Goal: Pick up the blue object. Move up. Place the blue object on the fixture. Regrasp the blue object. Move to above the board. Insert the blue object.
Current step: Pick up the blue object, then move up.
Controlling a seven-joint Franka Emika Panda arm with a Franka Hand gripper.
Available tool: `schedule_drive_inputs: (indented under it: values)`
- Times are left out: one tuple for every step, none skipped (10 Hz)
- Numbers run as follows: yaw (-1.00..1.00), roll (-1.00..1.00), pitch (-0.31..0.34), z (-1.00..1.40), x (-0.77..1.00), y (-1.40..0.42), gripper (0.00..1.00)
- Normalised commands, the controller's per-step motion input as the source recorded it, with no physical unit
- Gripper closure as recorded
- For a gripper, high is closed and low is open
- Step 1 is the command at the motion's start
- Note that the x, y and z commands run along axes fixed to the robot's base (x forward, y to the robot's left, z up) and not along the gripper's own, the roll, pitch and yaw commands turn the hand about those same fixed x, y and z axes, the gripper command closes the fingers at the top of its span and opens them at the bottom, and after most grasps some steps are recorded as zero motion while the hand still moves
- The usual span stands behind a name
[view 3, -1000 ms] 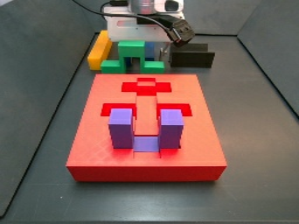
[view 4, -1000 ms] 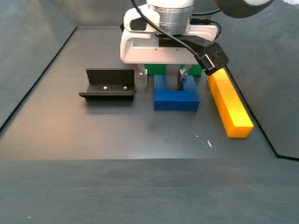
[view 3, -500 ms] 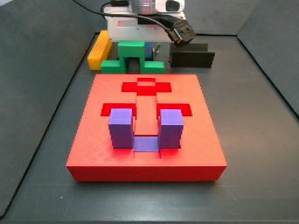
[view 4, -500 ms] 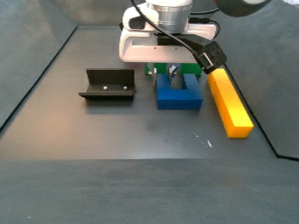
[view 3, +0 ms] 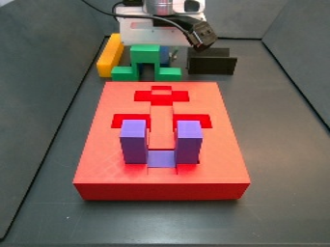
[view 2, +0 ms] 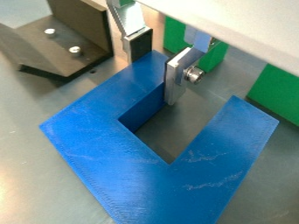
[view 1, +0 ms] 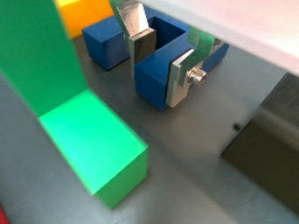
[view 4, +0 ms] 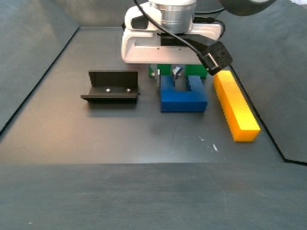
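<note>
Blue object point(view 2: 163, 144): dark blue U-block, two prongs plus joining bar, flat on floor between fixture point(view 4: 109, 88) and yellow bar point(view 4: 236, 105), behind board point(view 3: 161, 145). No readable writing. Arm reaches straight down; gripper point(view 2: 156, 61) low, fingers point(view 2: 177, 74) straddling one prong, seemingly touching it; firmness of grip unclear.

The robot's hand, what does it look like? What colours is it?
The gripper sits low behind the board, over the blue object. Its jaws are flat silver plates with dark pads, one with a round screw. In a side view its body is a white box, with black cables looping down.
</note>
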Motion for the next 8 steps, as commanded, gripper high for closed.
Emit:
schedule_drive_inputs:
  values:
    - [0.0, 0.0, 0.0, 0.0, 0.0, 0.0, 1.0]
    - [0.0, 0.0, 0.0, 0.0, 0.0, 0.0, 1.0]
    - [0.0, 0.0, 0.0, 0.0, 0.0, 0.0, 1.0]
    - [0.0, 0.0, 0.0, 0.0, 0.0, 0.0, 1.0]
    - [0.0, 0.0, 0.0, 0.0, 0.0, 0.0, 1.0]
    - [0.0, 0.0, 0.0, 0.0, 0.0, 0.0, 1.0]
    - [0.0, 0.0, 0.0, 0.0, 0.0, 0.0, 1.0]
    - [0.0, 0.0, 0.0, 0.83, 0.0, 0.0, 1.0]
